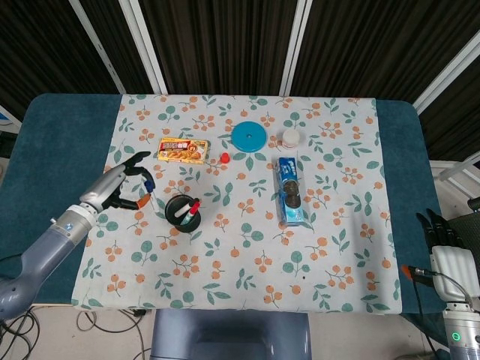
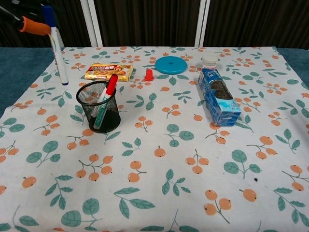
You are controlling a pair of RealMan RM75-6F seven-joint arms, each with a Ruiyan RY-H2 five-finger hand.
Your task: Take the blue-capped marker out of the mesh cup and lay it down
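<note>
My left hand (image 1: 120, 186) is raised to the left of the black mesh cup (image 1: 181, 211) and pinches the blue-capped marker (image 2: 57, 44). In the chest view the marker hangs nearly upright in the air at the top left. Its blue cap is up and its tip points down, well clear of the mesh cup (image 2: 102, 109). Only an orange fingertip (image 2: 34, 26) and dark parts of the fingers of that hand show there. A red-capped marker (image 2: 109, 89) still leans in the cup. My right hand (image 1: 443, 234) rests off the table's right edge, holding nothing.
A yellow snack box (image 2: 108, 71) lies behind the cup. Further right stand a small red cap (image 2: 149, 74), a blue disc (image 2: 172, 65) and a white jar (image 2: 210, 60). A blue cookie pack (image 2: 218, 96) lies on the right of the floral cloth.
</note>
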